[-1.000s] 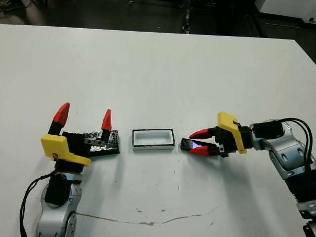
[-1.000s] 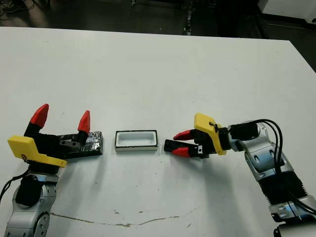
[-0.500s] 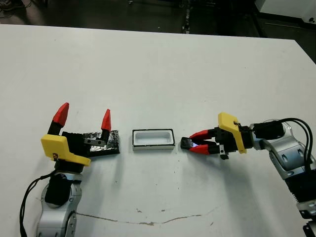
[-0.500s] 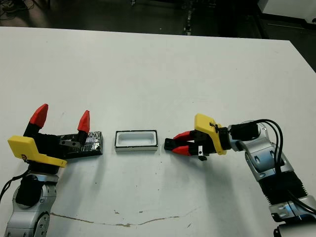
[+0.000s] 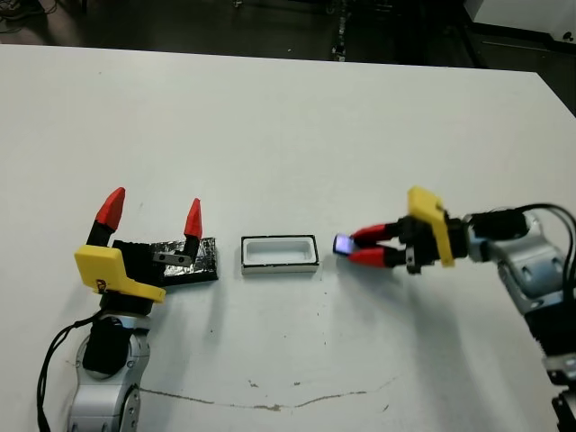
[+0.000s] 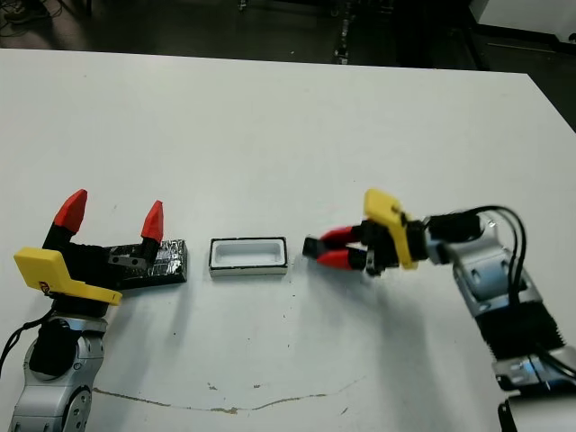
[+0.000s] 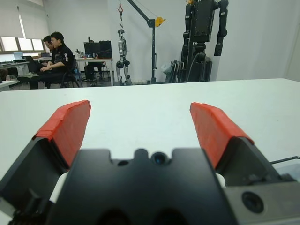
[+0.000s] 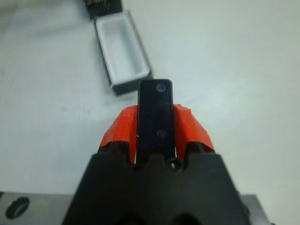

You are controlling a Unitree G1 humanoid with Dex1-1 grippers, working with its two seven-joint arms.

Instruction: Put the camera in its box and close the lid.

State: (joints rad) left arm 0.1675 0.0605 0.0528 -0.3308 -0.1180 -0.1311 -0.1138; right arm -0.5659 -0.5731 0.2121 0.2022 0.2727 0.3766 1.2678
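White desk (image 5: pixel 270 117), matte, faint crack line near front edge (image 5: pixel 270 400). Dark floor beyond far edge (image 5: pixel 225 22). Left wrist view: white walls (image 7: pixel 262 37), windows far side (image 7: pixel 18 44), people seated at a workstation (image 7: pixel 54 56), hoist frame with yellow hook (image 7: pixel 152 23), black humanoid robot hanging on stand (image 7: pixel 201 33).

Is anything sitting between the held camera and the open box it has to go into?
Nothing visible. The right gripper holds the camera just right of the box, with only bare table between them; the box's inside is white and empty.
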